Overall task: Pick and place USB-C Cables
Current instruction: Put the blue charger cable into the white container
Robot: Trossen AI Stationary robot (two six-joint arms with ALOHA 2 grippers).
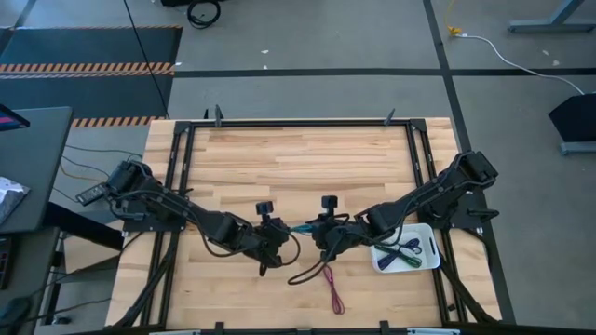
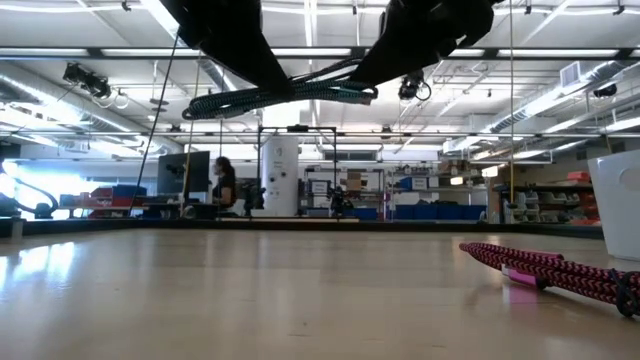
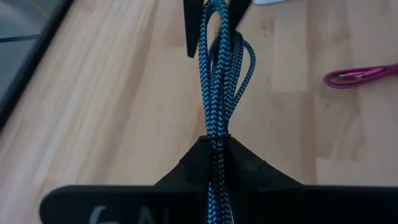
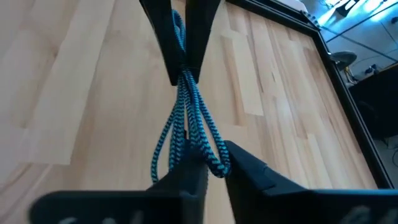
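The teal braided cable bundle (image 1: 300, 227) hangs in the air between my two grippers, over the table's near middle; in the low view it (image 2: 280, 97) runs about level, well above the wood. My left gripper (image 1: 282, 233) is shut on one end and my right gripper (image 1: 319, 231) is shut on the other. A maroon cable (image 1: 331, 288) lies flat on the table nearer the front edge. A white tray (image 1: 428, 262) at the right holds green, blue and purple bundles (image 1: 402, 249). My left gripper pinches the teal bundle (image 3: 214, 134) between its two fingers, near the end where the strands run together. The fingers come slanting down from the table's left, along the bundle. The bundle is clear of the table, stretched toward the other gripper. My right gripper pinches the bundle's looped end (image 4: 186, 140) between its two fingers, several strands at once; one loop (image 4: 219, 165) sticks out beside a finger. The fingers come from the table's right, along the bundle. The bundle is clear of the table.
Black frame rails (image 1: 419, 158) run along the table's left, right and far sides. The maroon cable also shows low on the right in the low view (image 2: 560, 272), beside the tray's wall (image 2: 615, 200). Bare wood (image 1: 298, 158) lies toward the far edge.
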